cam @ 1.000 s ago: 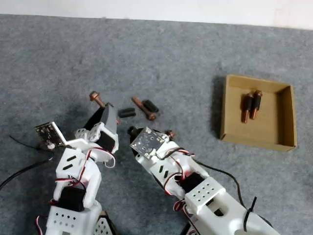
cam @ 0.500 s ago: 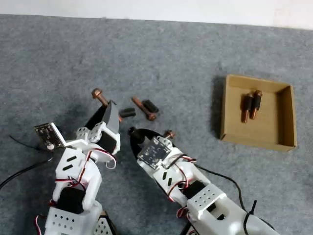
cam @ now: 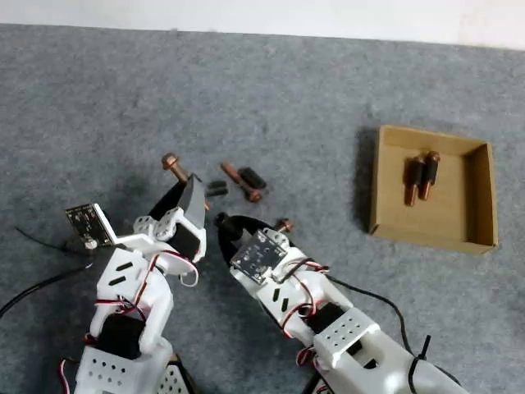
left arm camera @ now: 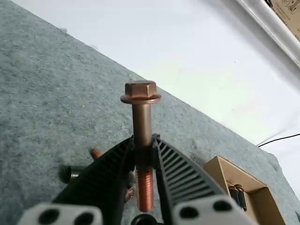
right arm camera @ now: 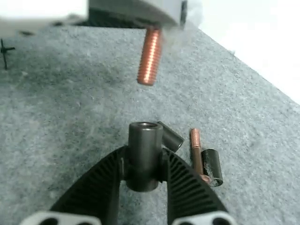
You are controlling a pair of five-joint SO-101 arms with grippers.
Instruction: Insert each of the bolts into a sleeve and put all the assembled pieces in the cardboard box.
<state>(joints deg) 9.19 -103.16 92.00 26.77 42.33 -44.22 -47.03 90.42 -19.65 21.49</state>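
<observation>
Between the left jaws, closed narrowly on its shank, a copper bolt [left arm camera: 142,117] stands head up. Its threaded end hangs just above and beyond the dark sleeve [right arm camera: 143,154], which the right jaws pinch upright with the bore open. Ahead of both jaws on the tabletop [cam: 312,90] lies one loose bolt [cam: 242,182], with a spare sleeve [cam: 215,190] on one side and another sleeve [cam: 252,177] on the other; what may be a third bolt's head [cam: 284,223] sits beside the right jaws, and two assembled pieces [cam: 420,176] rest in the cardboard box [cam: 455,213], well apart from both. Since a second ago the held bolt has drifted toward the right jaws, which have turned slightly.
</observation>
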